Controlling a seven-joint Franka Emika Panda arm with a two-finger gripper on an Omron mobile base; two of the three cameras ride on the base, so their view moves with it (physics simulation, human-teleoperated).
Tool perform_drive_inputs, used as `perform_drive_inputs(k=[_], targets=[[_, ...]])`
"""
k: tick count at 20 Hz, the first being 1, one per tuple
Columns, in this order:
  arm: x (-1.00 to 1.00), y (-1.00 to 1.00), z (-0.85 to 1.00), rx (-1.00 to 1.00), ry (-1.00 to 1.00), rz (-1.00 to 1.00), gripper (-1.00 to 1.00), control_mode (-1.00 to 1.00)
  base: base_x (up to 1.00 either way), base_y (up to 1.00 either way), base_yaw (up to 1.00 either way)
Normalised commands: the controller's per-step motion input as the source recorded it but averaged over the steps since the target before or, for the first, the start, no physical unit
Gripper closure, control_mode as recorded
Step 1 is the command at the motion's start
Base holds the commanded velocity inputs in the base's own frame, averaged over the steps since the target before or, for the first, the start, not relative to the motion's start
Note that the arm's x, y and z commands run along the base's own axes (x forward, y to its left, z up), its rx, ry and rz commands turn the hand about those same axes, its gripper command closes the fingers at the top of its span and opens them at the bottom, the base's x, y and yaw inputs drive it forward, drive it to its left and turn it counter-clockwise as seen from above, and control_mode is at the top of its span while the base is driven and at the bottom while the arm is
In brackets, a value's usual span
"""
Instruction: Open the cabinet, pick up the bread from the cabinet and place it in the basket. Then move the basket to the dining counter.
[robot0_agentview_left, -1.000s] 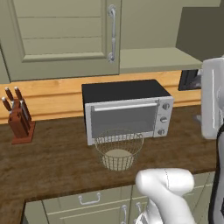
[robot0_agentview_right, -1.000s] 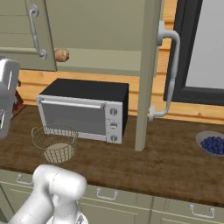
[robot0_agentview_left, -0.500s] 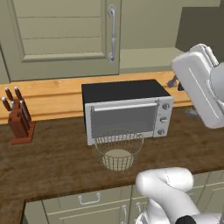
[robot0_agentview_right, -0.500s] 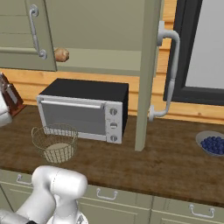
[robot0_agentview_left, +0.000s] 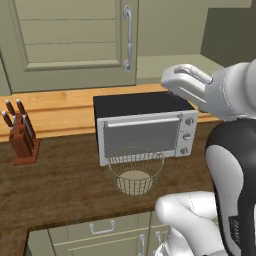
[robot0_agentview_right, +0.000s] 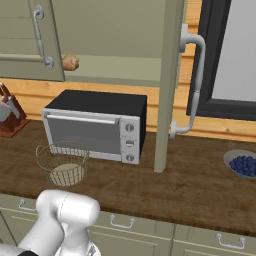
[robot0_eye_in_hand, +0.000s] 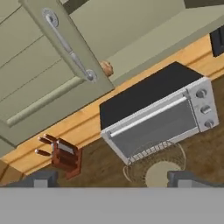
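bread (robot0_agentview_right: 70, 62) on open cabinet (robot0_agentview_right: 115, 35) shelf, 12 o'clock of basket (robot0_agentview_right: 62, 163); gripper (robot0_eye_in_hand: 113, 179) jaws wide, empty, not yet lined up for reach.

I count one round cream wire-mesh basket (robot0_agentview_left: 135, 170) on the dark wood worktop, and one silver-fronted black toaster oven (robot0_agentview_left: 145, 128) behind it. There is one small golden-brown bun (robot0_agentview_right: 70, 62) in the open sage-green wall cabinet (robot0_agentview_right: 125, 40), whose doors carry two vertical silver bar handles (one (robot0_agentview_right: 41, 36) on the closed door, one (robot0_agentview_right: 192, 85) on the open door, seen edge-on). One reddish wooden knife block (robot0_agentview_left: 23, 140) stands to the left, and one grey bowl of blueberries (robot0_agentview_right: 243, 164) sits far right.
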Motion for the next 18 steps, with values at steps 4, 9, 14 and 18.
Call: perform_drive_inputs(k=[4, 9, 14, 18], targets=[[0.35, 0.0, 0.69, -0.35, 0.07, 0.02, -1.0, -1.0, 0.0, 0.0, 0.0], [0.66, 0.01, 0.67, -0.35, 0.18, 0.0, -1.0, -1.0, 0.0, 0.0, 0.0], [0.65, 0.02, 0.04, -0.27, -0.14, 0.04, -1.0, -1.0, 0.0, 0.0, 0.0], [0.65, 0.19, -0.25, -0.21, -0.24, 0.1, -1.0, -1.0, 0.0, 0.0, 0.0]])
